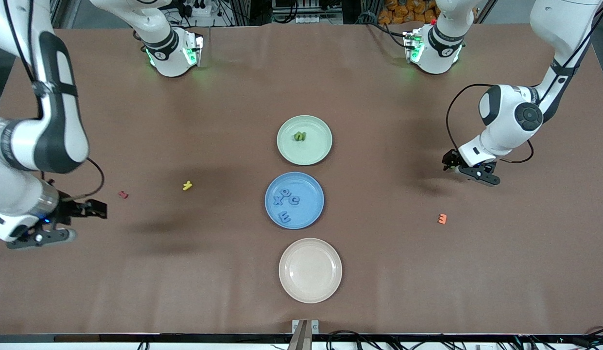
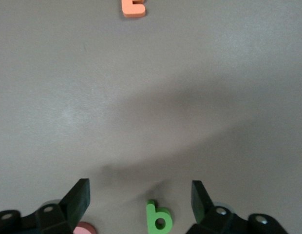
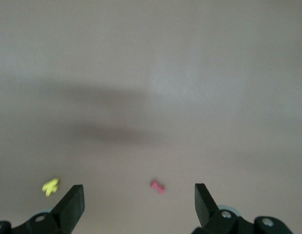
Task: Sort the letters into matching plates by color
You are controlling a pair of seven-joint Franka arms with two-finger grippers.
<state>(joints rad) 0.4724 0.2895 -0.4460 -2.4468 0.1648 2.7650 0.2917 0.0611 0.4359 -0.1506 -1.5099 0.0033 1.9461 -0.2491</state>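
Right claw hangs spread wide and empty over the brown bench at the right arm's end; small red foam letter lies on the bench near that claw, showing between its fingers in the right wrist view, and small yellow foam letter lies a bit more toward the plates. Mid bench, three round plates sit in a row: pale green plate farthest from the front camera with a green letter in it, medium blue plate next with blue letters in it, cream plate nearest the camera. Toward the left arm's end, small orange foam letter lies on the bench, apart from the left claw. Left claw is low over the bench, fingers spread and holding nothing; a bright green foam letter "b" lies on the bench between them, not touched. A pink piece peeks out beside one finger, too hidden to tell what it is.
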